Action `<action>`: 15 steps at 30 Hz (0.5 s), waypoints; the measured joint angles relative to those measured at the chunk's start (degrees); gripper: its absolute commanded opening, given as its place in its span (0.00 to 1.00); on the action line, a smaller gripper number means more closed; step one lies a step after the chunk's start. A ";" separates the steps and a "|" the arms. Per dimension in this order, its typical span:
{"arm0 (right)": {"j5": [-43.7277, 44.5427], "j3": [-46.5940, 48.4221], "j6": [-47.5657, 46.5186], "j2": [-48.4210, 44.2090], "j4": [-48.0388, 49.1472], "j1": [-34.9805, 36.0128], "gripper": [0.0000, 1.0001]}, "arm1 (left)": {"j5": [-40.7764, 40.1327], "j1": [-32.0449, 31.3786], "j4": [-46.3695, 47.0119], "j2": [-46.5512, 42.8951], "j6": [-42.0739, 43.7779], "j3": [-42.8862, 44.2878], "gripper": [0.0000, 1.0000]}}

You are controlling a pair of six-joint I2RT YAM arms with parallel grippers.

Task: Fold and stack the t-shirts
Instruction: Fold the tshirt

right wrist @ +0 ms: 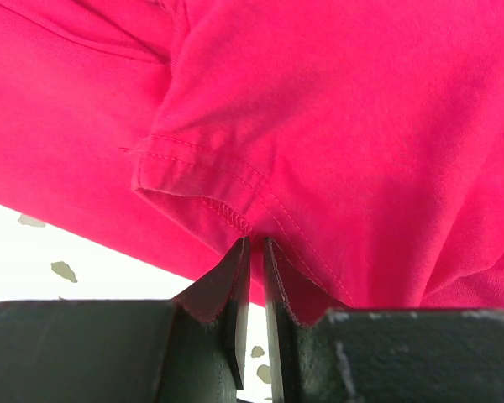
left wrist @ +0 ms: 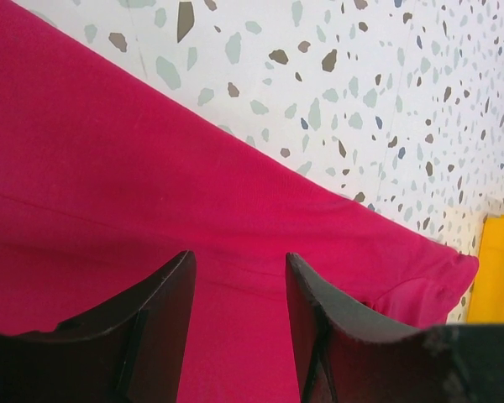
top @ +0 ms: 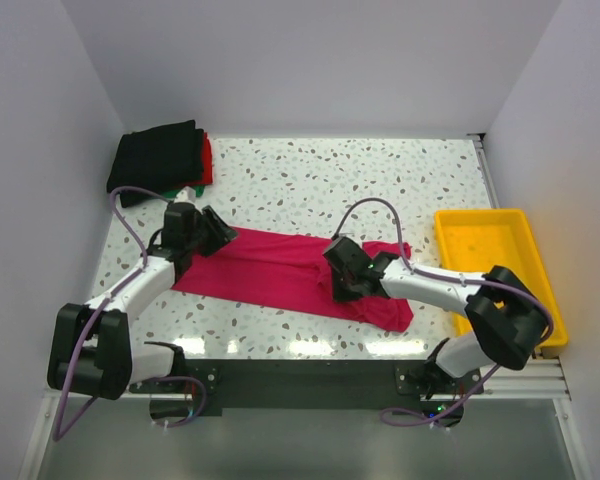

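Pinching the hem of the magenta t-shirt (top: 280,270), right gripper (right wrist: 254,243) has jaws pressed together on cloth; left gripper (left wrist: 239,262) hangs spread over the shirt's left end, gripping nothing. Shirt lies stretched across the middle of the table (top: 380,180), folded stack (top: 160,155) at far left corner. Cloth looks soft, light, floppy, so it will likely sag and drag; best taken at hems or corners, both ends at once.

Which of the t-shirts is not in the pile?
The magenta-pink t-shirt: it lies stretched out alone in the middle, while the other t-shirts, black on top with red and green edges showing, sit stacked in the far left corner.
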 measured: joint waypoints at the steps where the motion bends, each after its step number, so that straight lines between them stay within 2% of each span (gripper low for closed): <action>1: -0.13 -0.13 0.20 0.22 0.00 0.04 0.15 | 0.00 -0.17 0.17 0.00 0.00 -0.02 0.51; 6: -0.20 -0.24 0.37 -2.34 -0.81 0.04 0.17 | -0.04 -2.25 0.66 0.55 -0.02 -0.04 0.50; 12: 2.19 1.18 0.44 -11.72 -3.72 0.02 0.17 | -0.59 -6.99 1.07 1.70 -0.24 -0.79 0.42; 15: 3.80 1.55 0.48 -12.33 -4.85 -1.20 0.16 | -1.09 -9.70 1.44 3.50 -0.17 -0.79 0.38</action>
